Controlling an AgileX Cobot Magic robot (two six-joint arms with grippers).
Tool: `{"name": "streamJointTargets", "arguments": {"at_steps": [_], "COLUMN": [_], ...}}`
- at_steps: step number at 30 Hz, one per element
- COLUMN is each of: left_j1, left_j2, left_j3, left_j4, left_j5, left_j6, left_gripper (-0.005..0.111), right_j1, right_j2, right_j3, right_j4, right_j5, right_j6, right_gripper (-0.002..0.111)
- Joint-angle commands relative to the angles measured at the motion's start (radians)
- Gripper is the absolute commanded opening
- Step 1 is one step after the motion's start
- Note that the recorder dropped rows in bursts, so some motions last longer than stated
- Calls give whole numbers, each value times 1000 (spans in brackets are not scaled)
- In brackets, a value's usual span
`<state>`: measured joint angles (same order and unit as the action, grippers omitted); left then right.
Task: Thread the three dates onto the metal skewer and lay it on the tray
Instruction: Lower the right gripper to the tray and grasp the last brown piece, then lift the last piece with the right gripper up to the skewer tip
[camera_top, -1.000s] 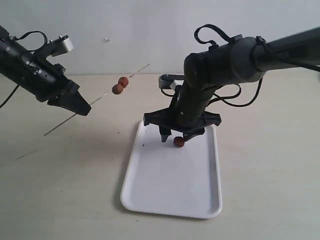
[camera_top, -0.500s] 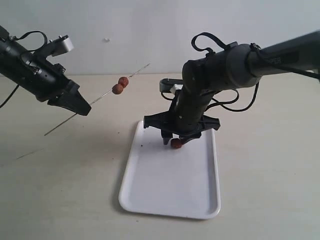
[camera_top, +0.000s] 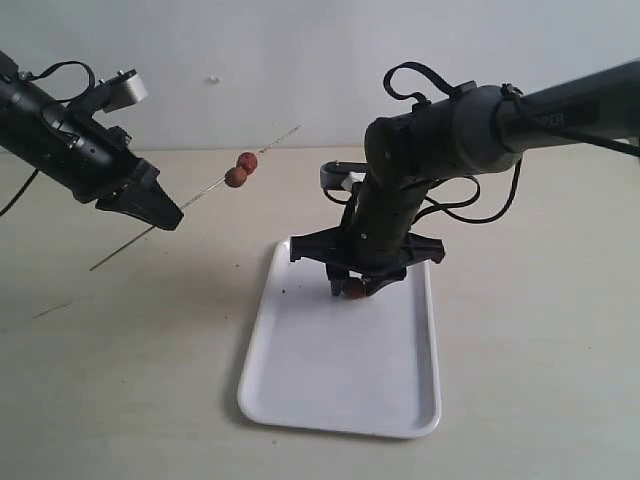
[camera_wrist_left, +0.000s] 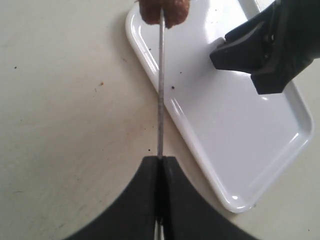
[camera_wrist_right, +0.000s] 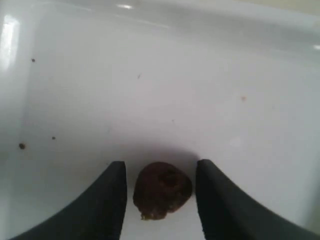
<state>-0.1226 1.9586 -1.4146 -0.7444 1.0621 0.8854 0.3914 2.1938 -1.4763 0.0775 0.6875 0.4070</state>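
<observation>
We note right claw (camera_top: 352, 291) lower than before, narrowly open astride date (camera_wrist_right: 162, 190) on tray (camera_top: 340, 385); left claw (camera_wrist_left: 160, 166) clamps skewer (camera_wrist_left: 160, 90), unmoved.

The left arm (camera_top: 60, 140) comes in from the far left, raised above the desk (camera_top: 120, 380), its forearm sloping down toward the right. Its tool (camera_top: 168, 217) points down and rightward, the two fingers (camera_wrist_left: 145, 200) pressed flat together and clamping the metal skewer (camera_top: 205, 192) at their tips. The right arm (camera_top: 560, 95) reaches in from the far right, bends sharply at a bulky joint (camera_top: 440, 130) and drops nearly straight down near the middle. Its tool (camera_top: 352, 287) points downward and sits low, its fingers (camera_wrist_right: 105, 200) spread apart with a clear gap between them.
</observation>
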Motion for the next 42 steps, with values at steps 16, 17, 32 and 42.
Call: {"name": "streamJointTargets", "arguments": {"at_steps": [16,17,32,42], "left_j1": [3,3,-10,-227], "left_j2": [-12,-12,-10,18], "left_j3": [-7,-7,-7,-7], "left_j4": [-21,-21,-134,-206], "left_j5": [-5,-5,71,-10], "left_j6": [-1,-1,16,58], "left_gripper": [0,0,0,0], "right_j1": [-1,-1,-198,-286], "right_j2": [0,-3,-221,-234], "right_j3": [3,3,3,3], "right_j4": [-11,-25,-171,292], "right_j5": [-4,-9,-96,-341], "right_j6": [-18,-21,74,-181], "right_gripper": [12,12,12,12]}}
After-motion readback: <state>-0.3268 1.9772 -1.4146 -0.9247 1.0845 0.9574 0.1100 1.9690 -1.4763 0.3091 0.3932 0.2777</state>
